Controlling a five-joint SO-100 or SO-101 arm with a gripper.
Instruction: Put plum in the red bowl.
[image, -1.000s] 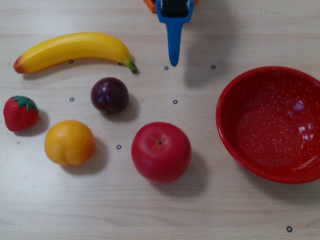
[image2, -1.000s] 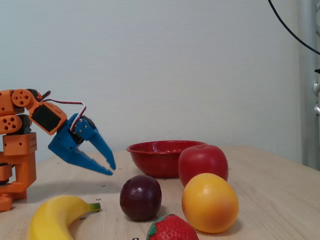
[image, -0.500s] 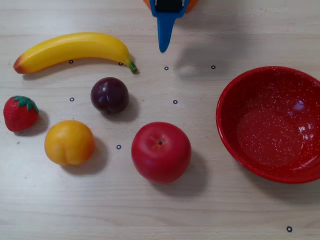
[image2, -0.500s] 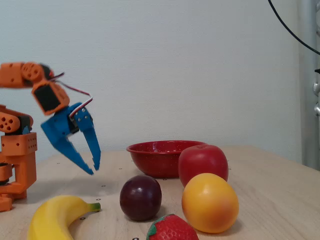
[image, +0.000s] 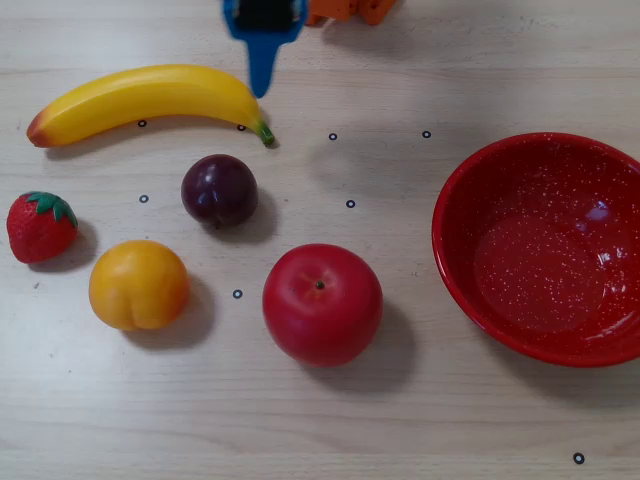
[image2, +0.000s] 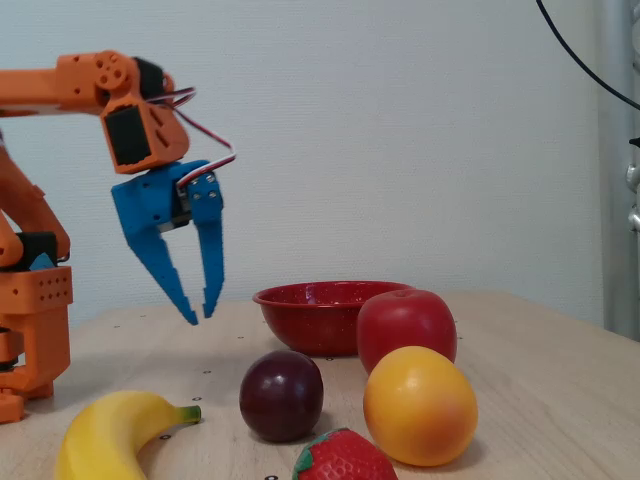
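- plum (image: 219, 189) sits on the tabletop (image: 330, 420), untouched, left of centre in the overhead view; also seen low and front in the fixed view (image2: 281, 395)
- around it: banana (image: 150, 100) just behind, its stem end near the plum; orange-yellow fruit (image: 138, 284) in front-left, close but apart; apple (image: 322, 303) in front-right, apart; strawberry (image: 40, 226) further left
- red bowl (image: 470, 200) empty, at the right edge of the overhead view, well apart from the plum, with the apple roughly between them
- hand (image2: 197, 315) up in the air, clear of everything, fingers pointing down; in the overhead view only its blue tip shows at the top edge (image: 262, 88), above the banana
- hand state: jaws slightly parted at the tips, narrow gap, holding nothing
- step: approach phase, judged; plum not yet grasped, nothing in the bowl
- next move likely needs: bring the hand forward past the banana and over the plum, spread the jaws wider than the plum, then lower around it
- risks, as a guess: the banana stem sits close to the plum, so a finger could clip it on the way down; a round glossy plum may roll or slip if pinched off-centre
- the carry to the bowl should lift high enough to clear the apple and the bowl rim
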